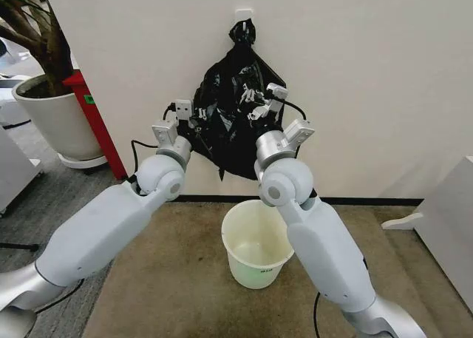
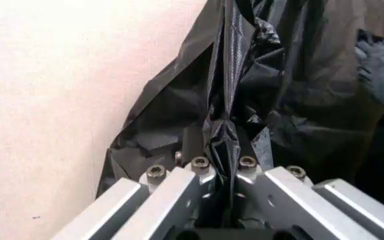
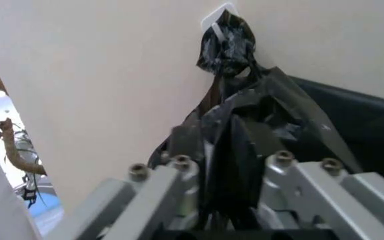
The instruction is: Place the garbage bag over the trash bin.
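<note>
Garbage bag (image 1: 229, 116) pinched between the left gripper's jaws.

Both arms reach up above the open trash bin (image 1: 255, 242); the wall (image 1: 369, 79) blocks behind.

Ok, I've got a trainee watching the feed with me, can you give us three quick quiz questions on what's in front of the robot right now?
1. True or false: the garbage bag already lines the trash bin.
2. What is the left gripper shut on?
A) the bin's rim
B) a fold of the bag
C) the planter
3. Fill in: the bag hangs by its knotted top from a hook on the ____.

Key: 1 false, it hangs on the wall above the bin; 2 B, while the right gripper is opening; 3 wall.
</note>
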Controlling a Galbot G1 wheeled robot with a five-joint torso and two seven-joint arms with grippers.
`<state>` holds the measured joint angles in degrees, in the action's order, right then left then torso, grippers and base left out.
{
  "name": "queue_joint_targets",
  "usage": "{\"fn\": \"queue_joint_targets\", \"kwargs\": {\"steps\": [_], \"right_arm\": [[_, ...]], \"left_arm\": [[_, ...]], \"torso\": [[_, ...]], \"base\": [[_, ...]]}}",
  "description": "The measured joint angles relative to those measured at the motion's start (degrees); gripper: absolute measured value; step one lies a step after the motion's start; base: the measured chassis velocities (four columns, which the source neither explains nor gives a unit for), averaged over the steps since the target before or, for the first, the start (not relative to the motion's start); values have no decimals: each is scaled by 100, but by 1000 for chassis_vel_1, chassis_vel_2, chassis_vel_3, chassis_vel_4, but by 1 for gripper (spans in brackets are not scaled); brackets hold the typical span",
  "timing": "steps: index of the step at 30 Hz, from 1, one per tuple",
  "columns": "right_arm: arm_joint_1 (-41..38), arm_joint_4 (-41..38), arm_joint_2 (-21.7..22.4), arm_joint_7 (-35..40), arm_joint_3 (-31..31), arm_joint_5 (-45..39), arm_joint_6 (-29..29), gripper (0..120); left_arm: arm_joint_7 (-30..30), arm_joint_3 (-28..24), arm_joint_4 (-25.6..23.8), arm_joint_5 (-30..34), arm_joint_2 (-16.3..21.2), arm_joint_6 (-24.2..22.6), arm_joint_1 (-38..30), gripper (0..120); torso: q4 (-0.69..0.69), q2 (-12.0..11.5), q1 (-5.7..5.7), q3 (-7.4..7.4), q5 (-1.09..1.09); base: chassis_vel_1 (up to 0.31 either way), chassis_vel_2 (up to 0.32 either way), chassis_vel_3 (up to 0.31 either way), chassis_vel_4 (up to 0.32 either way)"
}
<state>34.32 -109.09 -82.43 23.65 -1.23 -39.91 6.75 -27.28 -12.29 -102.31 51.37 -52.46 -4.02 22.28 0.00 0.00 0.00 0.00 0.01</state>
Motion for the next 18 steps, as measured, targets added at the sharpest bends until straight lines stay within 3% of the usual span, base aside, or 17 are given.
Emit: {"fn": "queue_joint_targets", "kwargs": {"steps": [5,8,13,18], "right_arm": [[119,-215,41,10,-131,150,151,33],[151,-318,71,12,-111,133,188,40],[167,-496,13,75,60,127,288,64],[207,-503,-26,146,189,263,409,77]], "left_arm": [[5,1,110,-76,-86,23,-19,0],[7,1,154,-89,-118,26,-21,0],[8,-33,233,-126,-243,29,-37,0],[8,-62,262,-145,-285,29,-44,0]], "torso": [[-1,1,0,0,0],[-1,1,0,0,0],[0,1,0,0,-1],[0,1,0,0,-1]], "base": [[0,0,0,0],[0,0,0,0],[0,0,0,0],[0,0,0,0]]}}
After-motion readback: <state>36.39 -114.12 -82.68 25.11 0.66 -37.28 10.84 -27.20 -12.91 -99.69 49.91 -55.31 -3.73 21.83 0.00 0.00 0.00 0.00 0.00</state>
